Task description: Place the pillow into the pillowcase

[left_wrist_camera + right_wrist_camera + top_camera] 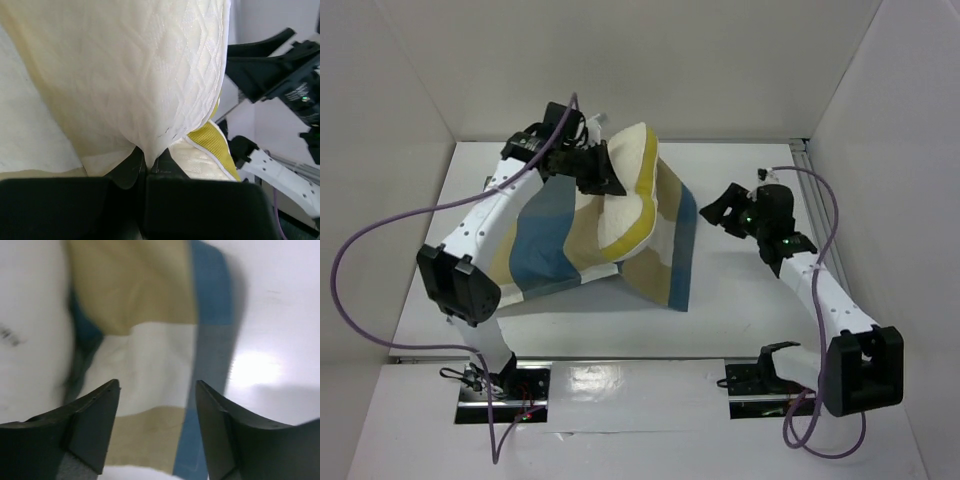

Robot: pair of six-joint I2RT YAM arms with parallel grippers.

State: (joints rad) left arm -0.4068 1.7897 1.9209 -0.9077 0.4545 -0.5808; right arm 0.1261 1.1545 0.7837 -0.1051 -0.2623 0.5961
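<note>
The cream pillow [633,165] with a yellow edge stands up out of the blue, tan and cream checked pillowcase [660,255] at the table's middle. My left gripper [610,178] is shut on a fold of the pillow's cream fabric [150,150] and holds it raised. The yellow edge [212,142] shows just right of the jaws. My right gripper [717,212] is open and empty, just right of the pillowcase's right side. In the right wrist view the checked cloth [155,360] lies beyond the spread fingers [100,415], not touched.
White walls close the table at the back and both sides. A metal rail [802,150] runs along the back right corner. Purple cables [380,240] loop from both arms. The right arm's black parts [280,70] show close to the pillow in the left wrist view.
</note>
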